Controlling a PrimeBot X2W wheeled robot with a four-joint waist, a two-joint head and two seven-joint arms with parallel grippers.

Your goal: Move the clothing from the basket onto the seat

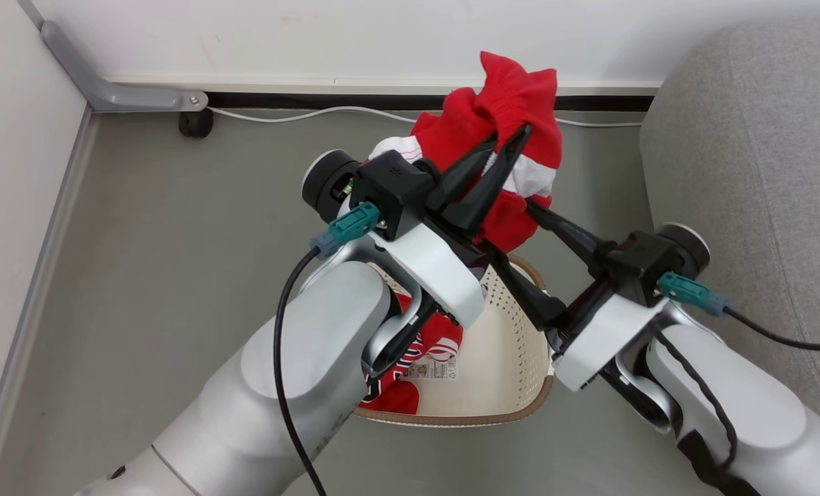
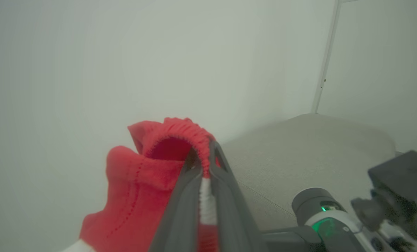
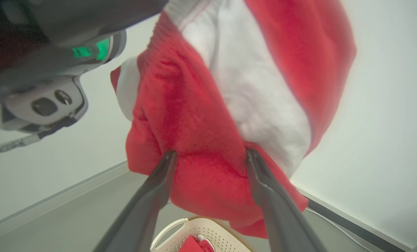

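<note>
The red garment (image 1: 513, 96) is soft matt knit cloth with a ribbed hem. The basket (image 1: 513, 348) is smooth cream perforated plastic, its rim woven-looking. The seat (image 1: 747, 138) wears coarse grey fabric. The left tool (image 1: 510, 138) has matt dark plastic fingers.

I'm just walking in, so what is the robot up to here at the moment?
The left gripper is shut on a red garment with white panels, holding it above the basket. The right gripper is open, its fingers spread against the hanging fabric lower down. A second red jersey lies in the basket. The grey sofa stands to the robot's right.
</note>
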